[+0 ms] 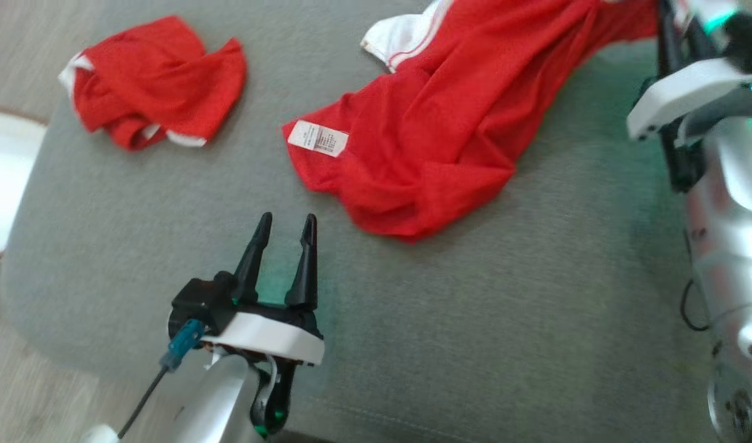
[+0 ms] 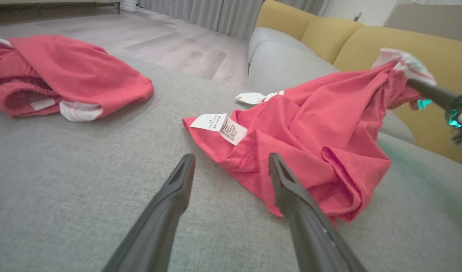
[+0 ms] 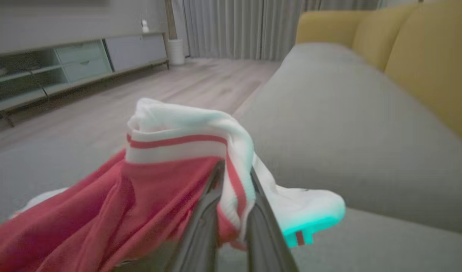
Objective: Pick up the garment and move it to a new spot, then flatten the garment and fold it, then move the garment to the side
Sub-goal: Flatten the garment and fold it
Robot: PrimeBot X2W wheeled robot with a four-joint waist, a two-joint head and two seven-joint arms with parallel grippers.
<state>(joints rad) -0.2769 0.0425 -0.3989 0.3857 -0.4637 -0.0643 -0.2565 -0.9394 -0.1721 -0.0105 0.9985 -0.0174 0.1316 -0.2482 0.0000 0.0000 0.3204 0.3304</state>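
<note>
A red garment (image 1: 437, 123) with white trim and a white care label (image 1: 318, 138) lies crumpled on the grey cushion (image 1: 505, 320), its far end lifted. My right gripper (image 3: 236, 170) is shut on that end's white, red-striped trim (image 3: 185, 143), which drapes over the fingers. From the left wrist view, the garment (image 2: 321, 128) rises toward the right gripper's dark fingers (image 2: 429, 91). My left gripper (image 1: 286, 221) hovers open just short of the garment's near edge, nothing between its fingers (image 2: 178, 189).
A second crumpled red garment (image 1: 154, 80) lies at the cushion's far left. A white round object (image 1: 0, 178) sits beyond the left edge. Yellow back cushions (image 2: 366, 37) stand behind, wooden floor (image 2: 159, 37) and a low cabinet (image 3: 64, 64) beyond.
</note>
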